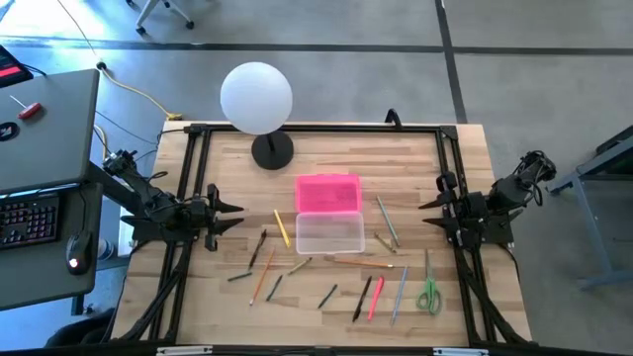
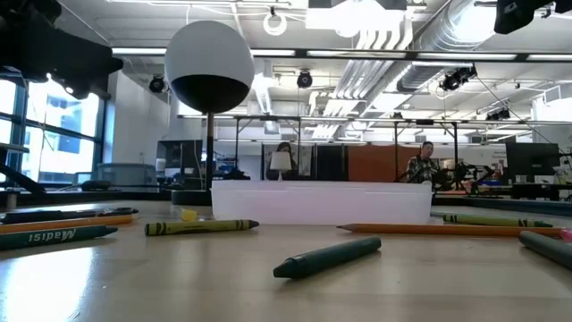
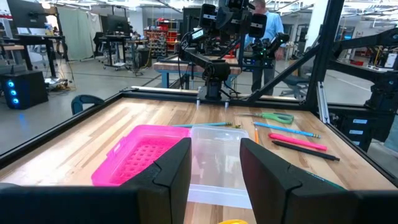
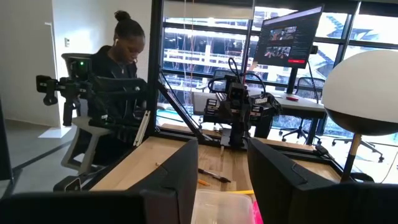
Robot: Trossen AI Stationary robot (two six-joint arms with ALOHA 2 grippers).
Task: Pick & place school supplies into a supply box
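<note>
Green crayon (image 2: 327, 256) nearest low camera, supply box (image 1: 329, 233) behind, high view adds pink lid (image 1: 327, 192), both arms' fingers apart.

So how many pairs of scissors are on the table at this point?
1. The green-handled scissors lie near the table's front right corner, beside a blue pencil and apart from the clear supply box. No others are visible, though the low view hides that corner.

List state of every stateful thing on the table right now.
supply box: open, empty as far as visible
pink lid: off, lying flat, touching the box's far side
green scissors: closed, flat on the table
globe lamp: upright
left gripper: open, holding nothing
right gripper: open, holding nothing
</note>
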